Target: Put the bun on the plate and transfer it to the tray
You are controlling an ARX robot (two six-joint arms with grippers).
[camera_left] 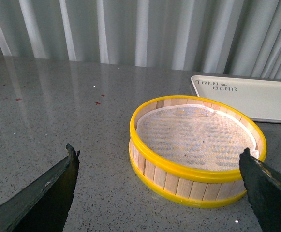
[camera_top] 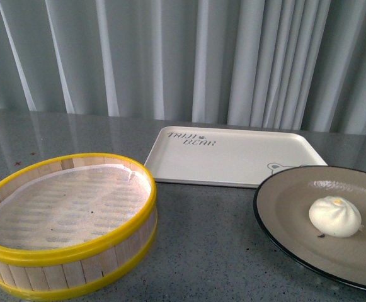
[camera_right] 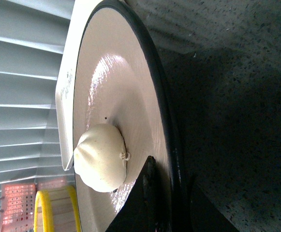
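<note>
The white bun (camera_top: pixel 335 216) (camera_right: pixel 101 157) sits on the beige plate (camera_top: pixel 290 201) (camera_right: pixel 111 82) with its black rim, at the front right of the grey counter. The plate's far edge overlaps the near right corner of the cream tray (camera_top: pixel 233 157) (camera_left: pixel 256 96) (camera_right: pixel 65 92) with "Taiji Bear" lettering. My right gripper (camera_right: pixel 167 193) is shut on the plate's right rim, one finger on the inside close to the bun and one under the rim. My left gripper (camera_left: pixel 159 159) is open above the counter, in front of the steamer basket, holding nothing. Neither arm shows in the front view.
A yellow-rimmed wooden steamer basket (camera_top: pixel 69 220) (camera_left: pixel 196 147) with a white liner stands at the front left, nothing inside it. Pale pleated curtains (camera_top: pixel 183 56) close off the back. Bare grey counter (camera_left: pixel 43 111) lies left of the basket.
</note>
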